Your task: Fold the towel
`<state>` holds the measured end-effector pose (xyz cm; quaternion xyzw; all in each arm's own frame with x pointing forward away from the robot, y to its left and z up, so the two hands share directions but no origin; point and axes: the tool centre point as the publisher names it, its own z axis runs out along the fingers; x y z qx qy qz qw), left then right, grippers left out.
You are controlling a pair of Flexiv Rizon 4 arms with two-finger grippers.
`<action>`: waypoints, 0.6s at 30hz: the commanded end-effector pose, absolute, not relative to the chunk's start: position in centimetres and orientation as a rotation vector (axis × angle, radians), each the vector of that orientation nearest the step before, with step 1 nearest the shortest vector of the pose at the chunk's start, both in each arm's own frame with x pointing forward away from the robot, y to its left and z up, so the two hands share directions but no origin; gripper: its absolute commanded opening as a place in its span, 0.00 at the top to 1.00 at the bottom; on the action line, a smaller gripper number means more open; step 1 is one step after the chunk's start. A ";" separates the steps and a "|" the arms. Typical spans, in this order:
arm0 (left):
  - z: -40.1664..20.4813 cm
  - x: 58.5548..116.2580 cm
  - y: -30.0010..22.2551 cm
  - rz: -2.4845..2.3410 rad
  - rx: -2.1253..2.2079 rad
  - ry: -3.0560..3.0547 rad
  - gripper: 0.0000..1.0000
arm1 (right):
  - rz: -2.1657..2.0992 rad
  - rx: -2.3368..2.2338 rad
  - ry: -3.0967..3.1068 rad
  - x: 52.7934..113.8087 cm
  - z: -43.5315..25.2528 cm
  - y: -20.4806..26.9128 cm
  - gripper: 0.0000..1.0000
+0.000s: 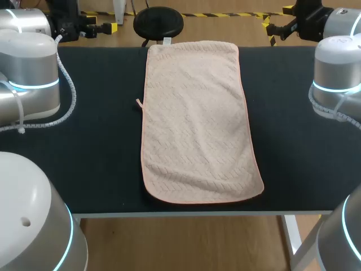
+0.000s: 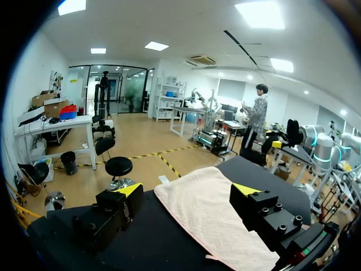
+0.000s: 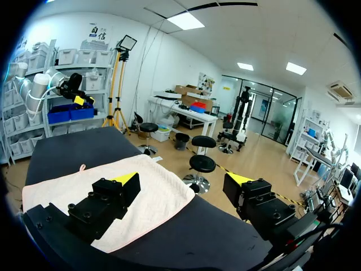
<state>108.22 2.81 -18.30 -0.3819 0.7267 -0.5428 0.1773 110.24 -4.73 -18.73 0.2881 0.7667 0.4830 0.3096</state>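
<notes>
One pink towel (image 1: 194,121), long rectangle (ribbed terry), flat on black table (image 1: 90,147)

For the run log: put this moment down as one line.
towel: spread flat on table | left gripper: open, empty, clear of towel | right gripper: open, empty, clear of towel

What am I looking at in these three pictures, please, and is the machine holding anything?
This is a two-armed robot at a dark table. The head view looks down from above and behind it: the left arm enters at the left, the right arm at the right. The other two views come from cameras on each wrist, looking past the left gripper and right gripper; both stand open, holding nothing. A pale pink towel lies flat along the table's middle, untouched.
</notes>
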 end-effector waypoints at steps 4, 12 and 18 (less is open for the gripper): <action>-21.3 108.3 -0.5 -0.791 -0.739 2.600 0.00 | 0.586 0.105 2.369 109.6 -20.7 -3.0 0.00; -24.0 107.7 -1.7 -0.156 -0.260 2.817 0.00 | 0.050 -0.596 2.444 108.3 -22.7 -2.9 0.00; -23.9 107.8 -1.4 -0.391 -0.242 2.810 0.00 | 0.072 -0.618 2.462 108.0 -23.3 -3.0 0.00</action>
